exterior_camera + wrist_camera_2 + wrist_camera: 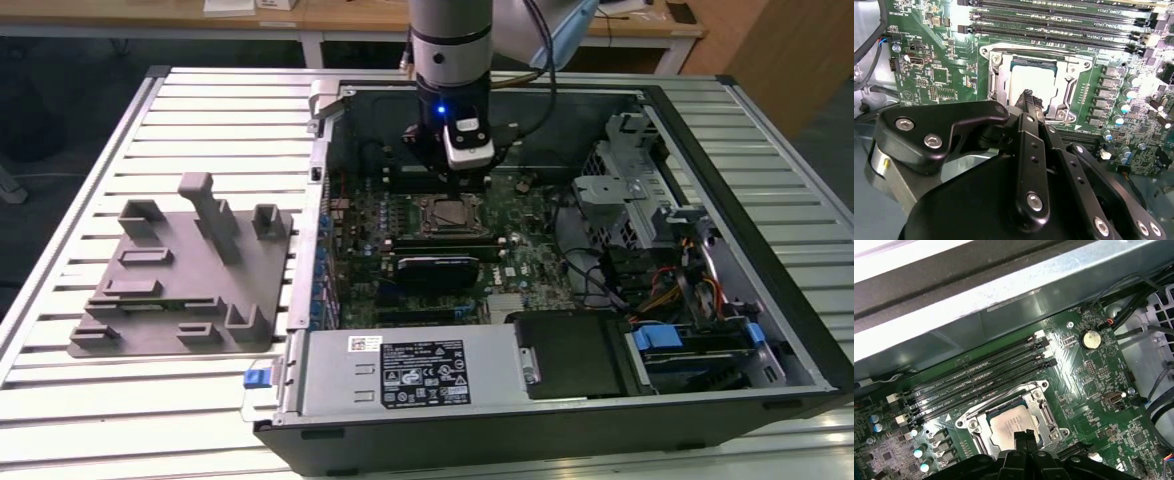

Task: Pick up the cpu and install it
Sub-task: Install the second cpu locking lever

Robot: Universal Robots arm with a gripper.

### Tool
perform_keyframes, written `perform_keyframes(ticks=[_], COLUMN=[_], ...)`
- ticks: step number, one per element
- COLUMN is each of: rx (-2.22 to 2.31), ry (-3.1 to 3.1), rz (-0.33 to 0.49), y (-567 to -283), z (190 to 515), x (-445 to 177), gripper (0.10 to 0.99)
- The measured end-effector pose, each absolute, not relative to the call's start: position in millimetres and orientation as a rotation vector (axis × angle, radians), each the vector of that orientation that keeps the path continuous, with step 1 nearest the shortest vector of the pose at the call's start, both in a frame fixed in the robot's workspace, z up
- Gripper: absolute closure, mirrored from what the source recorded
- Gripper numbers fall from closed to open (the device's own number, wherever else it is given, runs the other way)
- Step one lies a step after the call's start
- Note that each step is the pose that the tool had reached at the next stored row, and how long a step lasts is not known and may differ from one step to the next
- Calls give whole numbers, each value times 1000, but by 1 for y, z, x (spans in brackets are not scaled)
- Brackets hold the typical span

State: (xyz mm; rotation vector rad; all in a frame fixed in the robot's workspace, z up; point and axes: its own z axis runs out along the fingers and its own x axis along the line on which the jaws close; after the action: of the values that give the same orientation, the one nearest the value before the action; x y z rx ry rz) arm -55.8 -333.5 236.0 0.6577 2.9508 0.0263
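Grey plastic is what we meet first in the exterior view: a tray [180, 275] with upright posts lies on the slatted aluminium table [80, 400], at about nine o'clock from the open computer case [561, 400]. Just beside it, the case lies on its side with the green motherboard [400, 215] facing up.

Moving toward the exterior view's right, we see the arm coming straight down into the case, its gripper [450, 178] poised at twelve o'clock from the processor socket [447, 212] and close above it. A black rectangular block [434, 270] sits at six o'clock from the socket, and a metal drive cage [627, 190] with bundled cables stands at three o'clock.

In both wrist views we find the cpu [1029, 82] [1009, 426], its silvery-white top showing, lying flat inside the socket's metal frame [999, 82] [976, 422]. The black memory slots [1054, 22] [979, 377] run alongside the socket.

In the second wrist view the fingertips [1029, 97] appear drawn together into a single narrow point with nothing between them, sitting over the near edge of the chip; we cannot tell whether they touch it. In the first wrist view the same dark tips [1024, 436] rise in front of the chip's near edge.
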Motion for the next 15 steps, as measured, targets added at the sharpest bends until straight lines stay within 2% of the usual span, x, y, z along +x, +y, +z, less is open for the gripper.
perform_keyframes(ticks=[15], rx=[658], ry=[2951], rz=[26], y=[-334], z=[243], x=[-56], gripper=[980])
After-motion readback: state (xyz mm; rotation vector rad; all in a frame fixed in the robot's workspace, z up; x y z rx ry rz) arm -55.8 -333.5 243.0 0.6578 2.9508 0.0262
